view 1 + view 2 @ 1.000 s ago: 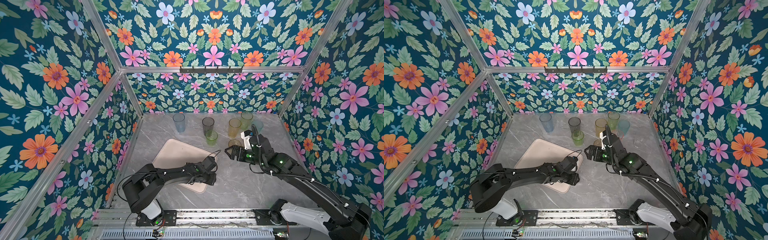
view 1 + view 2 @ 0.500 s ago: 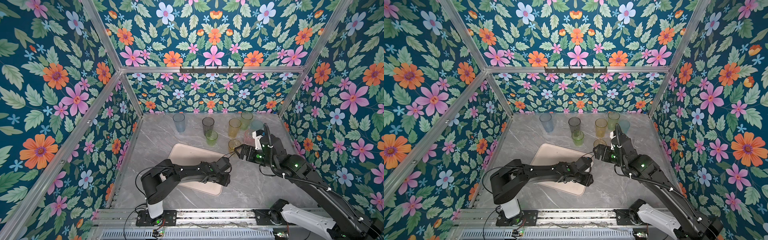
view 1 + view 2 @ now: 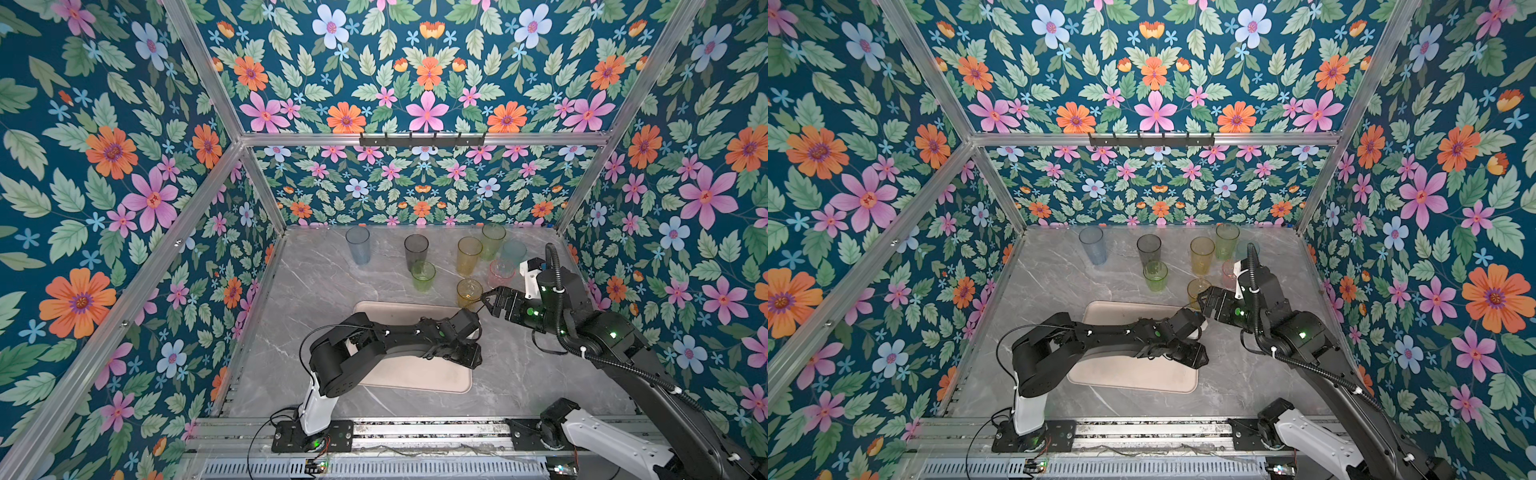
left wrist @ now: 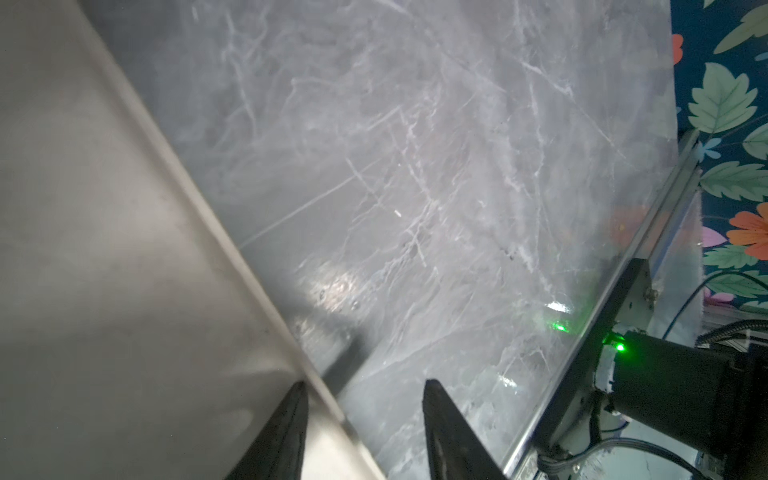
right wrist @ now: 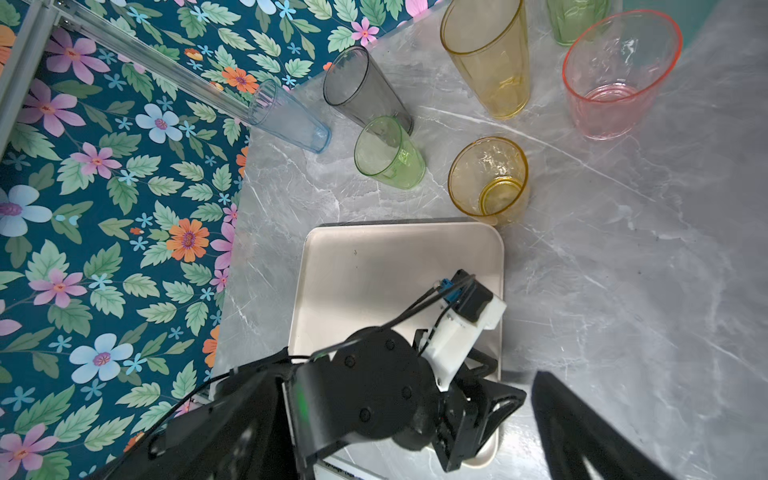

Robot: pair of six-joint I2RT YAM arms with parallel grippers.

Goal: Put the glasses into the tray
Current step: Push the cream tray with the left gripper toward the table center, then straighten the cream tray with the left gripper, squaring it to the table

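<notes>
The beige tray [image 3: 415,380] [image 3: 1133,376] lies flat on the marble table with nothing in it. My left gripper [image 3: 473,358] [image 4: 365,384] sits at the tray's right rim, open, one finger over the tray [image 4: 104,249] and the other over the table. Several glasses stand behind the tray: a short amber one [image 3: 468,292] [image 5: 488,178], a short green one [image 3: 423,276], a pink one [image 3: 501,272], and tall blue [image 3: 357,245], grey [image 3: 416,251] and yellow [image 3: 469,255] ones. My right gripper [image 3: 488,297] [image 5: 403,374] hangs wide open and empty just right of the short amber glass.
A tall green glass [image 3: 493,241] and a teal one [image 3: 513,251] stand near the back right corner. Flowered walls close in the table on three sides. The left arm [image 3: 395,332] lies across the tray. A metal rail [image 3: 415,432] runs along the front.
The tray has slid to the right and turned squarer, together with my left gripper at its rim. My right gripper has drawn back to the right, still open.
</notes>
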